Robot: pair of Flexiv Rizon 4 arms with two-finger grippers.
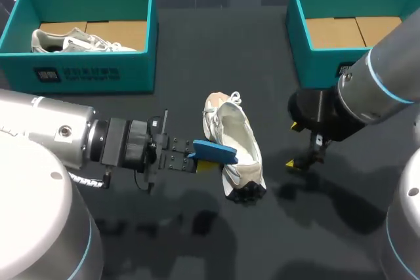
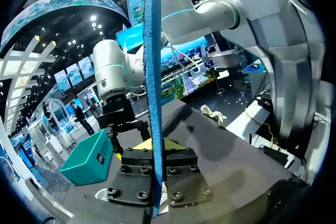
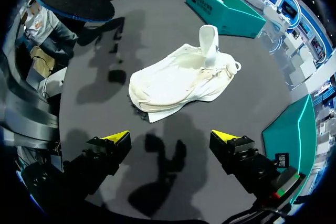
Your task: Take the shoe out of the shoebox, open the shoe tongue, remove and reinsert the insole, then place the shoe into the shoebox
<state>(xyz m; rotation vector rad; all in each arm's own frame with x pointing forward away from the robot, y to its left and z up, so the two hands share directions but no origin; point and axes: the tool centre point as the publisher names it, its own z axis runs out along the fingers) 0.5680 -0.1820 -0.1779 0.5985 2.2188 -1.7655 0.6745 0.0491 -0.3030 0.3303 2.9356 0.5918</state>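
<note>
A white shoe (image 1: 235, 143) lies on the dark table near the middle, its tongue (image 3: 208, 38) standing up. My left gripper (image 1: 191, 162) is just left of the shoe, shut on a blue insole (image 1: 214, 151). In the left wrist view the insole (image 2: 153, 93) stands edge-on between that gripper's (image 2: 156, 156) fingers. My right gripper (image 1: 295, 144) hangs to the right of the shoe, open, with nothing in it. In the right wrist view the shoe (image 3: 181, 80) lies ahead of the wide-open right gripper (image 3: 170, 138), apart from it.
A teal shoebox (image 1: 85, 70) at the back left holds a second pale shoe (image 1: 75, 42). Another teal shoebox (image 1: 308, 63) at the back right shows only its cardboard floor. The left arm's thick body (image 1: 46, 142) fills the front left.
</note>
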